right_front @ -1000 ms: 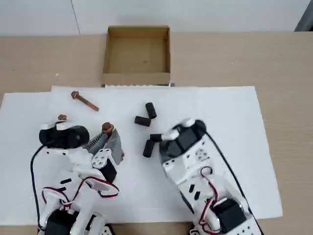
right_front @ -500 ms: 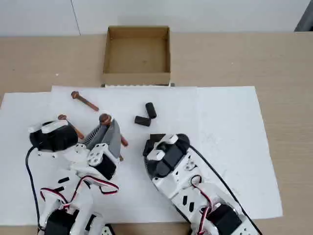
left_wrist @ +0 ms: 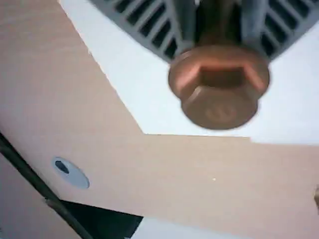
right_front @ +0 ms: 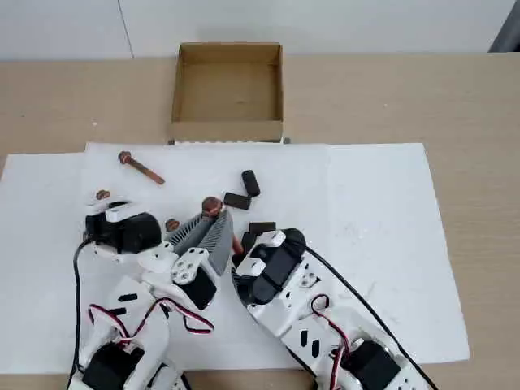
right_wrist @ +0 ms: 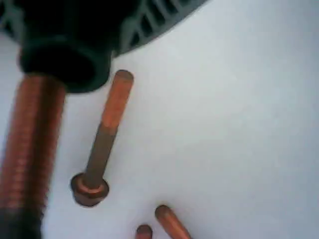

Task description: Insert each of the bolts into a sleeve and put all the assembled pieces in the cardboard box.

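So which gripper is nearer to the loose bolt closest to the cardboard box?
Left. The left gripper is right of the bolt, away from the cardboard box; the right gripper lies farther that way.

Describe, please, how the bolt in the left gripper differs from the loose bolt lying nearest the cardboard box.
The gripped bolt is clamped in the left gripper; the loose bolt lies flat on the white paper, untouched. The gripped bolt's threaded end meets the black sleeve held by the right gripper; the loose bolt lies apart from every sleeve. Both are copper-coloured with flanged heads.
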You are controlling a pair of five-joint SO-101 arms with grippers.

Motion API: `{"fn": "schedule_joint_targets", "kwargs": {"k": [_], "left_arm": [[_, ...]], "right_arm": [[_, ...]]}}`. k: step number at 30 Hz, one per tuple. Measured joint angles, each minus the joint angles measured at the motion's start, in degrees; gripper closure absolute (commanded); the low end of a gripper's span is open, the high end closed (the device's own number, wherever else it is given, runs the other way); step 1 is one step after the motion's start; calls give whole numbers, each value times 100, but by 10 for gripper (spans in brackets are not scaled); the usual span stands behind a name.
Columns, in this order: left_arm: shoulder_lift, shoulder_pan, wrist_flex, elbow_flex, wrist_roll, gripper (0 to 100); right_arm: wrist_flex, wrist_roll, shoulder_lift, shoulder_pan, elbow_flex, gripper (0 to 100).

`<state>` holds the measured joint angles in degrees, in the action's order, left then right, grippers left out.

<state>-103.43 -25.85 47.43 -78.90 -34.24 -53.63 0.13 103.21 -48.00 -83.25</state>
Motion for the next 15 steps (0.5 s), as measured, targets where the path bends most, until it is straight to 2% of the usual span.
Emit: {"fn": "schedule_joint_targets", "kwargs": {"k": [6,15], "left_arm": [[0,9,-343,-176,26,995],[0,9,-378,-185,26,995]], "right_arm": [[185,0,-9,0,-9,996],[193,167,-18,0,-9,996]]}}
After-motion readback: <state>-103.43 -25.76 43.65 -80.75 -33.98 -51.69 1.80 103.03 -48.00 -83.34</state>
